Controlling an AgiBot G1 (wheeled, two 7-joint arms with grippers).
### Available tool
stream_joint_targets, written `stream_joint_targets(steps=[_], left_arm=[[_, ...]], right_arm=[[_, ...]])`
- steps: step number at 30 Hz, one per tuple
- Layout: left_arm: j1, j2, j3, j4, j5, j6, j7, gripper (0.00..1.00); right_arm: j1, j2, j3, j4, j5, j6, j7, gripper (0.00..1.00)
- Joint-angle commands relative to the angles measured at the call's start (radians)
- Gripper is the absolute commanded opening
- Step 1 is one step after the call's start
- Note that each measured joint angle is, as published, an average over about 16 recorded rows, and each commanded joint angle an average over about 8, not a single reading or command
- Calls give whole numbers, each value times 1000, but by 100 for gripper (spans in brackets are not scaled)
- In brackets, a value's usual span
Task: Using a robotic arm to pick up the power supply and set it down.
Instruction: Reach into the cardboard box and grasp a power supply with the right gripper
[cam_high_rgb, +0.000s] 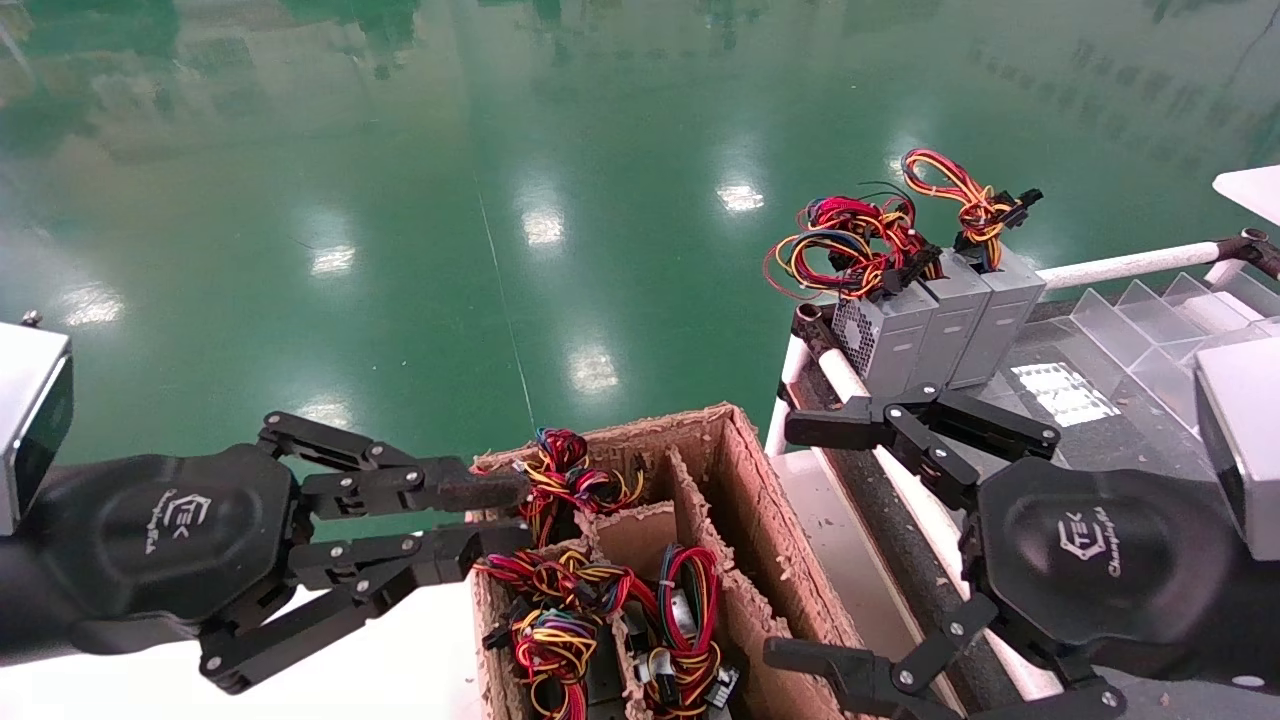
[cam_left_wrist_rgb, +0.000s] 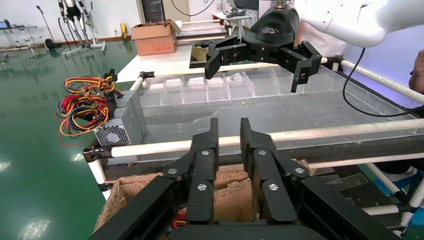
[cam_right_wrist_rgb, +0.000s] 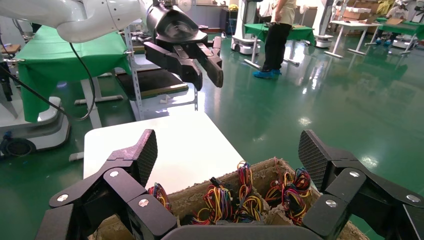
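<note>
Three power supplies (cam_high_rgb: 940, 320) already stand on the rack; more wait in the cardboard box (cam_high_rgb: 760, 500). Left end effector (cam_high_rgb: 500, 520) hovers nearly closed, empty, over it. Right end effector (cam_high_rgb: 800, 540) is wide open, empty.

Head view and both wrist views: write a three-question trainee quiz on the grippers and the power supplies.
1. True or false: the left gripper holds a power supply.
2. How many grey power supplies stand side by side on the rack?
3. Which gripper is wide open? A) left gripper B) right gripper

Key:
1. False: its narrowly parted fingers hover empty over the cardboard box.
2. Three.
3. B, between the box and the rack.
</note>
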Motion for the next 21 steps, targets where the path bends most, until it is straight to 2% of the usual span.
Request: stream_joint_targets(steps=[1,16,21], left_arm=[[0,0,0,0,0,0,0,100],[0,0,0,1,0,0,0,100],[0,0,0,1,0,0,0,100]], right_arm=[[-2,1,0,-1,-1,1,-2,100],[40,-36,-82,2,-116,32,93,100],[55,-80,-151,7,-198,42,172,100]])
